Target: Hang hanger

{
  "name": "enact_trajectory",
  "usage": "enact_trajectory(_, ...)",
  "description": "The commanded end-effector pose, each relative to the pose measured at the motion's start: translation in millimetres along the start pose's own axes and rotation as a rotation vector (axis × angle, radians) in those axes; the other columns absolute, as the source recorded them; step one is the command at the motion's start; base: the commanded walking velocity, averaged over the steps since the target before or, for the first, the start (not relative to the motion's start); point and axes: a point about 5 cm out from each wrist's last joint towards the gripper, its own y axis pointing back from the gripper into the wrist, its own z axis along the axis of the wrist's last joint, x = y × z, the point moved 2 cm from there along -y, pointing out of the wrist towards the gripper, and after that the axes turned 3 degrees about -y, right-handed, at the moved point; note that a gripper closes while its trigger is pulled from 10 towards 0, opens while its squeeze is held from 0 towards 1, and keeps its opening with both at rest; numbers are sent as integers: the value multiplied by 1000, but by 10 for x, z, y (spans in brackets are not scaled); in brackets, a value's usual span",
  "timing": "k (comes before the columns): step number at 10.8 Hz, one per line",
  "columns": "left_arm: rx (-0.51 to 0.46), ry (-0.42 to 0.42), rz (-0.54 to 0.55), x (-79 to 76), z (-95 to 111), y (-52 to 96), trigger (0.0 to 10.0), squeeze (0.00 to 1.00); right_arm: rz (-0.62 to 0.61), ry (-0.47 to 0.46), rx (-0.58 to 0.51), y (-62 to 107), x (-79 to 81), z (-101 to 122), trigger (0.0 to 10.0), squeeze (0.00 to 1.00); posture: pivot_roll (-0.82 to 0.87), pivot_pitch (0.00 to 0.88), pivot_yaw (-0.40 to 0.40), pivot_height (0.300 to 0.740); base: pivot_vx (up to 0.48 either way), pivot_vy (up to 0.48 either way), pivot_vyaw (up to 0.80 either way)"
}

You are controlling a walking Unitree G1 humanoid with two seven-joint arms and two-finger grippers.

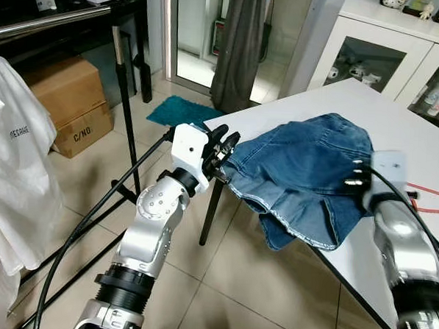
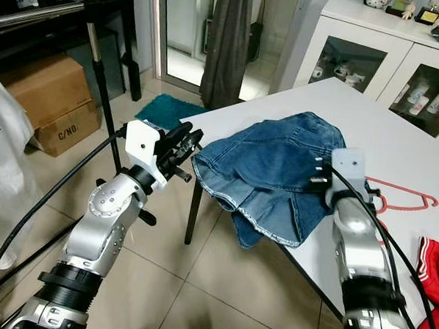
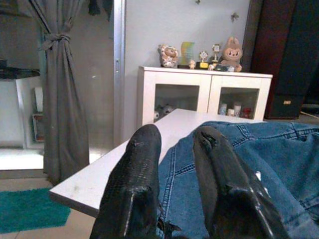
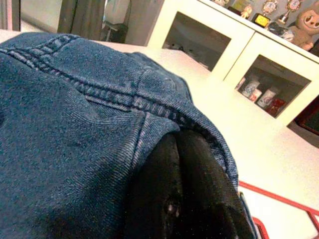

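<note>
Red hanger [image 2: 397, 194] flat on white table [image 2: 397, 144]

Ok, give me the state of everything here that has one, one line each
Denim skirt: crumpled on the table corner, hem hanging over the edge.
Red hanger: flat on the table, bare.
Left hand: at the skirt's edge, fingers slightly apart.
Right hand: shut on the skirt's waistband.

I am in a room of a home. The floor [image 1: 256, 299] is of beige tiles, and a white table [image 1: 420, 138] stands before me. Behind it a white cabinet [image 1: 387, 48] with glass doors keeps small figurines [image 3: 169, 55]. A grey curtain [image 1: 241, 40] hangs by a glass door, near a teal mat [image 1: 174, 109] and cardboard boxes [image 1: 72, 105].
</note>
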Motion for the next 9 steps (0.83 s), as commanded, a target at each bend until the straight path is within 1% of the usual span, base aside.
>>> enact_trajectory(1,-12,3,-5,-31,23,-40,10000,0,-24,19,-19,17,-86,67,10000,0,80,39,-57,740,0,0,0)
enact_trajectory(2,-14,-1,0,-36,14,-42,10000,0,-45,36,-65,70,-110,184,10000,0,80,40,-60,740,0,0,0)
enact_trajectory(3,-14,-3,2,-42,8,-39,10000,0,-58,46,-89,88,-127,242,10000,0,80,42,-61,740,0,0,0)
enact_trajectory(4,-12,0,1,-54,-4,-31,10000,0,48,68,-112,96,40,295,10000,0,83,45,-63,740,0,0,0)
enact_trajectory(5,-13,3,0,-62,-4,-32,10000,0,160,60,-132,126,235,339,10000,118,85,47,-67,740,0,0,0)
enact_trajectory(6,-15,6,1,-61,-3,-32,10000,0,333,70,-87,153,561,283,10000,863,85,47,-67,740,0,0,0)
enact_trajectory(7,-16,8,1,-62,-4,-33,10000,0,397,71,-88,179,701,289,10000,855,85,47,-67,740,0,0,0)
enact_trajectory(8,-17,7,0,-64,-2,-34,10000,0,531,82,-110,251,964,343,10000,486,96,48,-74,740,0,0,0)
enact_trajectory(9,-19,3,8,-52,6,-30,10000,0,605,109,-93,277,1060,319,10000,820,110,48,-79,740,0,0,0)
